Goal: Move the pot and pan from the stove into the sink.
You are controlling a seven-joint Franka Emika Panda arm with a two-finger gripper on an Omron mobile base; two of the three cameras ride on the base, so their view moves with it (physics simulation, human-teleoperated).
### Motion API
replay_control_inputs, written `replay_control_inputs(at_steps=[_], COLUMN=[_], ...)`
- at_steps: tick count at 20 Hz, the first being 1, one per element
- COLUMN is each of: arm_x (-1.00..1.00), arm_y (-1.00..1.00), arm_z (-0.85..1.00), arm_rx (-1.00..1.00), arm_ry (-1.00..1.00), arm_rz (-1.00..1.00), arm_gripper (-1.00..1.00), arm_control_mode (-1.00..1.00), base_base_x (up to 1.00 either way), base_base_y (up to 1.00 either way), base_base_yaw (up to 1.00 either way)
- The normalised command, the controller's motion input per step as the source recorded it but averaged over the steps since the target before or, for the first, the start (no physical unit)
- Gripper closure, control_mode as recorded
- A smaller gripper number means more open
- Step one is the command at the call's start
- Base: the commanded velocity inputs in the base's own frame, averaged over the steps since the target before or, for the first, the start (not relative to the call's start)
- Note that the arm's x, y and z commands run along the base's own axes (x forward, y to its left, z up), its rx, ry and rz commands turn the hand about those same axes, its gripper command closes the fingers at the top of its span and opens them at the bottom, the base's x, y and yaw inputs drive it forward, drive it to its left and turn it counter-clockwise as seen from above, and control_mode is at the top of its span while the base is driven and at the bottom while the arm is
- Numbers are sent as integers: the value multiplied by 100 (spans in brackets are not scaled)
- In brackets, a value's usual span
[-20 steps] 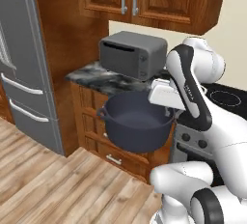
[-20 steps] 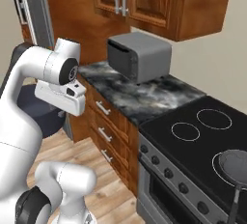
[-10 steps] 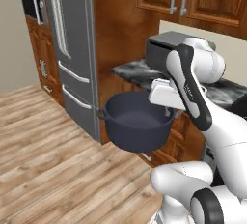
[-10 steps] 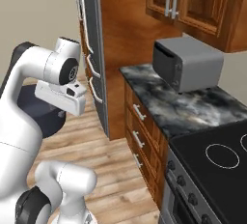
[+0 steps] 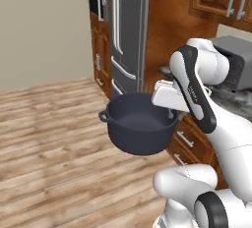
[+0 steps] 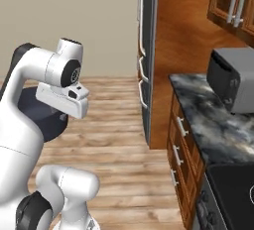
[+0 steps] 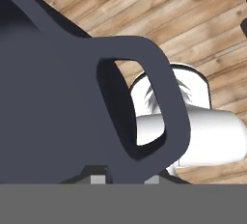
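The deep dark blue-grey pot (image 5: 140, 131) hangs in the air above the wooden floor, level and empty. My gripper (image 5: 172, 115) is shut on the pot's right rim by its loop handle. In the hand view the pot's wall (image 7: 48, 97) and loop handle (image 7: 171, 107) sit right over the fingertips (image 7: 99, 179). In the right base view the pot (image 6: 34, 115) shows partly behind my arm. A corner of the black stove (image 6: 230, 189) lies at the lower right. The pan and the sink are out of view.
A tall steel fridge (image 5: 125, 30) stands ahead, beside wooden cabinets. A grey toaster oven (image 6: 233, 78) sits on the marbled counter (image 6: 213, 130) over wooden drawers (image 6: 181, 144). Open wooden floor (image 5: 49, 148) spreads to the left, with a beige wall behind.
The whole picture has slid right as the base turned: the fridge came to the centre and most of the stove left the view. The pot stays gripped the same way.
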Motion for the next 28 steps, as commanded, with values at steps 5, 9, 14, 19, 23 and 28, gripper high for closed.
replay_control_inputs(at_steps=[5,9,14,19,23,28], arm_x=[0,0,0,0,0,0], arm_y=[0,0,0,0,0,0], arm_z=[0,0,0,0,0,0], arm_rx=[0,0,0,0,0,0], arm_ry=[0,0,0,0,0,0], arm_rz=[0,0,0,0,0,0], arm_gripper=[100,100,100,100,100,100], arm_control_mode=[100,100,100,100,100,100], base_base_x=[-15,-15,-14,-14,-13,-11], base_base_y=[0,0,0,0,0,0], base_base_yaw=[48,48,49,49,49,49])
